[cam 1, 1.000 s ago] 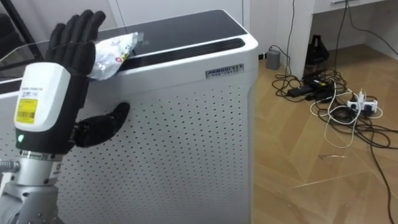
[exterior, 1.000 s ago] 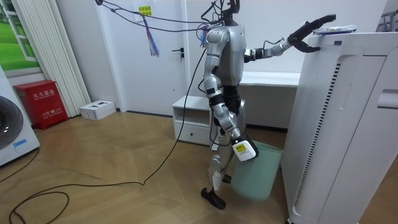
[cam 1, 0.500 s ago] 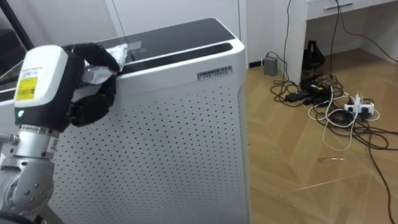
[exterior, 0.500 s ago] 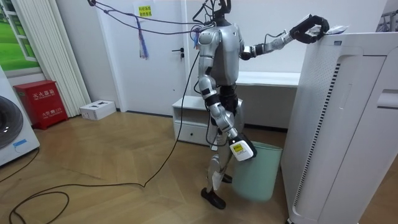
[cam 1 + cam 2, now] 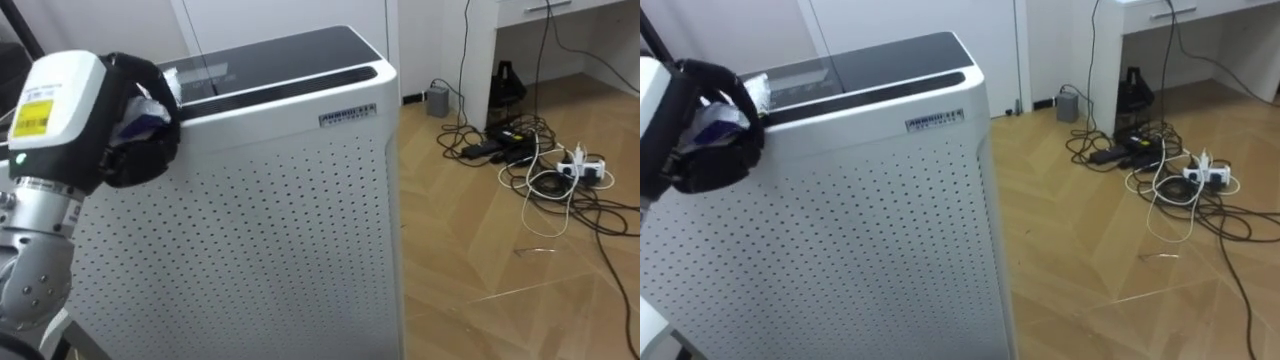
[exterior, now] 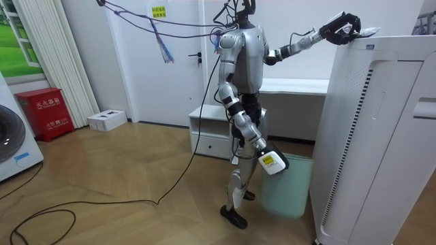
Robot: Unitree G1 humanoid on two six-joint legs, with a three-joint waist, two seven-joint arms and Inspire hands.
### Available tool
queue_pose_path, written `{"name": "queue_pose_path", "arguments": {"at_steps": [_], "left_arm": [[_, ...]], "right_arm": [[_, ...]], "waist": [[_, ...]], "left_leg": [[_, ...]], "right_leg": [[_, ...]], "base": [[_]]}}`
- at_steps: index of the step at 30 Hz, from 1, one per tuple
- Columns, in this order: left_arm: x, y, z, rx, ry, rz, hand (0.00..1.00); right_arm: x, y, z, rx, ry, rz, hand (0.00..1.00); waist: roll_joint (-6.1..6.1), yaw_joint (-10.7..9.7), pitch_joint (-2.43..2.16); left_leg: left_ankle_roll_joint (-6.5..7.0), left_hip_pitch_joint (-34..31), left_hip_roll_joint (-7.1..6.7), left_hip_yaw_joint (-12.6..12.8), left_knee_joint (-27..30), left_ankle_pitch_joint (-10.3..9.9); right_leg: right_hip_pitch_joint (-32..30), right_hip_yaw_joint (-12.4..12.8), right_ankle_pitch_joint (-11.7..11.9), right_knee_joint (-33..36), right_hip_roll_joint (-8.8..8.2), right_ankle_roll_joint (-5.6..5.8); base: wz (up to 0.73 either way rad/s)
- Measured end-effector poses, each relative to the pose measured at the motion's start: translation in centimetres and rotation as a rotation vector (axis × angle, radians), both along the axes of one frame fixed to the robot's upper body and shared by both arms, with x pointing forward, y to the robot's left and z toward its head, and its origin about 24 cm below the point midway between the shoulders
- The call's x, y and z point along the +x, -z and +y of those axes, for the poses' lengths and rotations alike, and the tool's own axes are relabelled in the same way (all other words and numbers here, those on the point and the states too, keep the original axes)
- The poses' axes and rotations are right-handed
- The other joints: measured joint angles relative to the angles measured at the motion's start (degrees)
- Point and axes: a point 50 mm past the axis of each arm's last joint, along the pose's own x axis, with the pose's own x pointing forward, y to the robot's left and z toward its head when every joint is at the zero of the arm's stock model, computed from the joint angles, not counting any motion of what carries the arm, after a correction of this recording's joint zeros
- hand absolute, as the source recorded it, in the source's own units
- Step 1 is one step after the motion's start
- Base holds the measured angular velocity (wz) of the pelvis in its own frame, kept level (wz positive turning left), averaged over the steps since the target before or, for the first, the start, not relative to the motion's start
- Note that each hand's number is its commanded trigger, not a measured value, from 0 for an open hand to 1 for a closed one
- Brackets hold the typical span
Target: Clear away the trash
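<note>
At 9 o'clock the wrapper is enclosed by the curled fingers of the left hand on the air purifier's top edge — gripped, it seems, for lifting off. The right hand is seen low by the bin.

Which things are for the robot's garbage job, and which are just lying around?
For the job: wrapper, in the left hand; green bin.
Just lying about: air purifier, floor cables, red box, white box.
</note>
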Motion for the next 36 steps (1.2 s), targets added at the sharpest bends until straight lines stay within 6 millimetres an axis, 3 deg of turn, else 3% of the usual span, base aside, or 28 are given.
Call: {"name": "queue_pose_path", "arguments": {"at_steps": [7,17,19,23,24,32,36], "left_arm": [[-0.9,-0.6,-0.1,-0.107,0.062,-0.021,1.0],[-3.1,-1.8,-2.5,-0.402,0.385,-0.021,1.0],[-3.5,-1.2,-3.3,-0.45,0.46,0.032,1.0],[-3.7,3.4,-5.7,-0.519,0.578,0.358,1.0],[-3.8,4.3,-6.6,-0.513,0.618,0.434,1.0],[-4.4,4.9,-8.3,-0.598,0.822,0.58,1.0],[-4.7,5.3,-9.2,-0.648,0.92,0.639,1.0]], "right_arm": [[1.2,-0.8,0.3,0.021,0.01,-0.065,1.0],[1.9,-1.1,1.3,0.022,-0.017,-0.1,1.0],[2.1,-1.2,1.4,0.024,-0.026,-0.106,1.0],[2.9,-1.6,2.6,0.049,-0.066,-0.141,1.0],[3.1,-1.9,2.9,0.061,-0.075,-0.156,1.0],[4.2,-2.5,4.0,0.079,-0.114,-0.205,1.0],[4.7,-2.7,4.5,0.1,-0.131,-0.21,1.0]], "waist": [[0.05,-0.1,0.04],[-1.82,1.2,0.16],[-1.94,1.2,0.11],[-1.77,1.0,0.11],[-1.99,1.0,0.29],[-0.7,-0.3,0.31],[-0.77,-0.5,0.39]], "left_leg": [[0.0,-0.2,0.04,0.1,-0.1,0.0],[-0.04,-1.8,0.1,-0.3,0.0,0.2],[-0.04,-1.8,0.1,-0.2,0.0,0.2],[-0.05,-2.4,0.27,0.0,0.5,0.2],[-0.06,-3.2,0.37,0.0,0.9,0.2],[-0.08,-5.6,0.47,0.2,1.9,0.2],[-0.09,-5.8,0.49,0.3,1.8,0.2]], "right_leg": [[-0.2,-0.5,0.0,-0.2,-0.11,0.01],[-1.7,-1.2,0.0,0.0,-0.17,-0.05],[-1.7,-1.2,0.0,0.0,-0.17,-0.08],[-1.9,-1.3,0.2,0.0,-0.08,-0.32],[-2.3,-1.6,0.4,-0.1,-0.04,-0.4],[-4.0,-1.7,1.0,-0.6,-0.06,-0.43],[-4.7,-1.2,1.0,-0.1,-0.04,-0.44]], "base": [[0.03],[0.02],[0.0],[0.01],[0.07],[0.03],[-0.06]]}}
